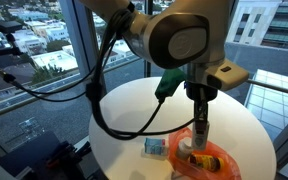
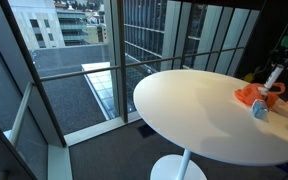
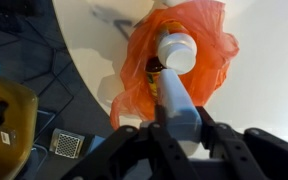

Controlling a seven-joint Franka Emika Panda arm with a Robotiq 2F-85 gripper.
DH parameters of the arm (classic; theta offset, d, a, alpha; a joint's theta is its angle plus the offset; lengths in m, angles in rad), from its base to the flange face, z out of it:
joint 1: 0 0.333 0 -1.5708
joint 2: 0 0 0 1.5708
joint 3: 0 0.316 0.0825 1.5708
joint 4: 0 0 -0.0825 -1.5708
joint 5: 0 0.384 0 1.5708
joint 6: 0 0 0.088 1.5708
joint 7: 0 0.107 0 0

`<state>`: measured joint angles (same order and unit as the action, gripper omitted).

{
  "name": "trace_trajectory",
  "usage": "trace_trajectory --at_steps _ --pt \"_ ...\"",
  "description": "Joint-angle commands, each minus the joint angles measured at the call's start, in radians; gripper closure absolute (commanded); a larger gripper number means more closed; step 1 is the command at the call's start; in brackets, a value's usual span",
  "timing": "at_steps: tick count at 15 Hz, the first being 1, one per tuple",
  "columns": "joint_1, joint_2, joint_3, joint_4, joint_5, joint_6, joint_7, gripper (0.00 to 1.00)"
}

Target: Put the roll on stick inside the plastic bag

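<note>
Low in the wrist view, the gripper (image 3: 177, 126) gripped the roll on stick (image 3: 176, 62), its tip above the orange plastic bag (image 3: 212, 68).

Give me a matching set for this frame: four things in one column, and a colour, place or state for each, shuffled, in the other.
1. roll-on stick
2. plastic bag
3. table
4. small blue item

A. orange and crumpled
B. white and round
C. clamped in the gripper above the bag
D. lying on the table beside the bag

Pairs: 1-C, 2-A, 3-B, 4-D
</note>
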<state>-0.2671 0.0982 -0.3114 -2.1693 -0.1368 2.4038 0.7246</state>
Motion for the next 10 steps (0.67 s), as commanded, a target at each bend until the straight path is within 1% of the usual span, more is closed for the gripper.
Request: trace_trajectory --at_steps 1,10 --pt "-0.005 0.027 -0.008 0.031 0.031 -0.028 -0.018 0.89" --pt "-0.005 0.04 -0.028 0.063 0.016 -0.023 0.003 0.89"
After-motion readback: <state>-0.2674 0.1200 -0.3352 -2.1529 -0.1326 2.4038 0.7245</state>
